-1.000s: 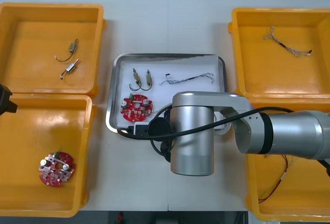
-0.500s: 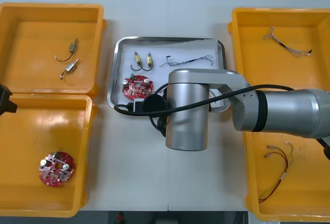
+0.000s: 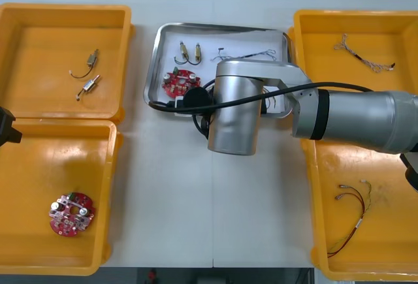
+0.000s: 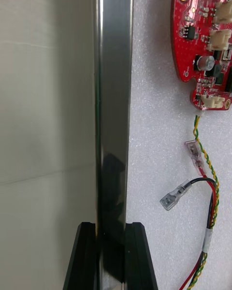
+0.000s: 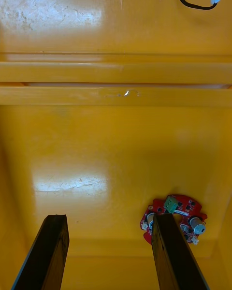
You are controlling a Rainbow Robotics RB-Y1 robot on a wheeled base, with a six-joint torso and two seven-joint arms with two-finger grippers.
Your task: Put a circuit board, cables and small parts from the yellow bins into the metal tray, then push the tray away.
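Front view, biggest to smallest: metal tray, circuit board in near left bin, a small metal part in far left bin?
1. Metal tray, its rim held by the right gripper.
2. Circuit board.
3. Small metal part.

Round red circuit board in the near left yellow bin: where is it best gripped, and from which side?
Probably across its thin edge, straight from above: the round red circuit board lies flat on the yellow bin floor, components facing up.

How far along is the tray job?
Loading looks done: the metal tray holds a circuit board, cables and small metal parts. The right hand, shut on its rim, has pushed it farther away. Left: finish, release. Left hand waits open over a yellow bin.
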